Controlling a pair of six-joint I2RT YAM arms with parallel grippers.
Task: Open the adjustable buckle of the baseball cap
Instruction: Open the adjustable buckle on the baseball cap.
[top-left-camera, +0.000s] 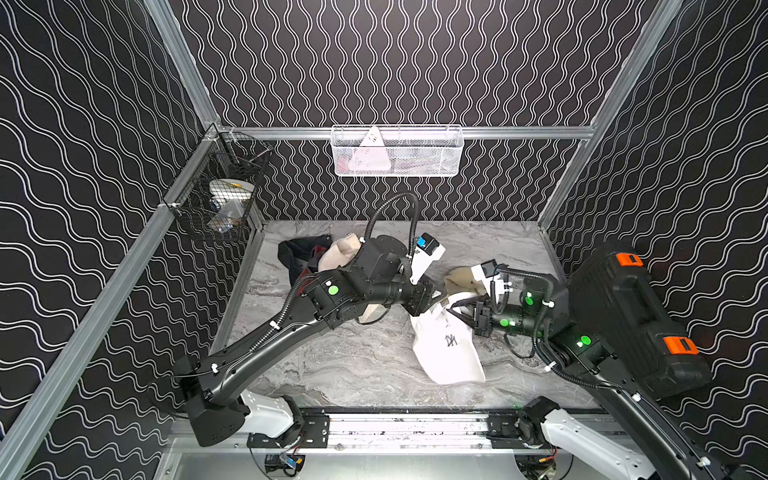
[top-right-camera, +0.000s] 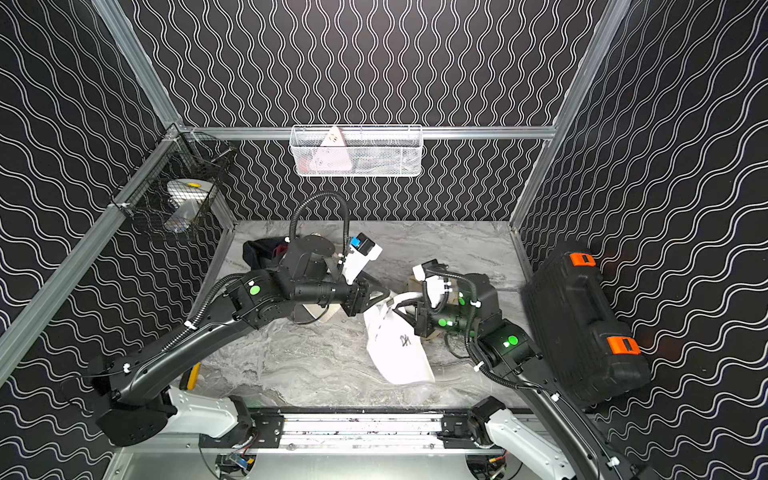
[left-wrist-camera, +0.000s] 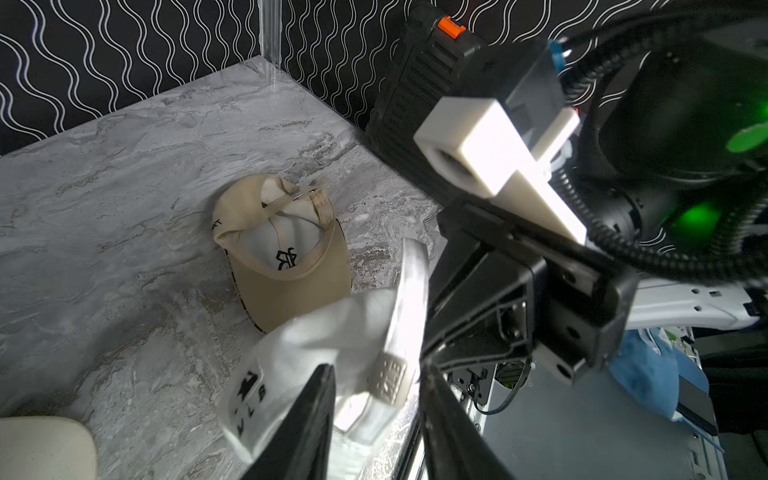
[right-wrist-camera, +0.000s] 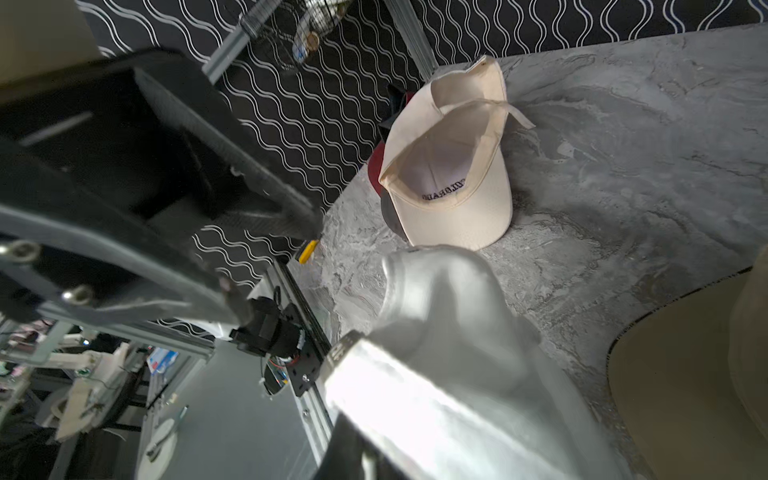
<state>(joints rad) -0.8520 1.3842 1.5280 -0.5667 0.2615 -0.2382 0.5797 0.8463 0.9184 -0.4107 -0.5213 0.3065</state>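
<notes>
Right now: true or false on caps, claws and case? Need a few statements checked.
The right claw is shut on the white cap. True.
The tan cap lies inside-up on the table. True.
The black case has blue latches. False: they are orange.
The white basket stands on the table. False: it hangs on the back wall.
The left claw grips the tan cap. False: its jaws stand apart around the white cap's strap.

A robotics lab test cell: a silver aluminium-profile frame holds black wall panels printed with white wavy lines around a grey marble-patterned tabletop, with black jointed robot arms mounted on a front metal rail.
</notes>
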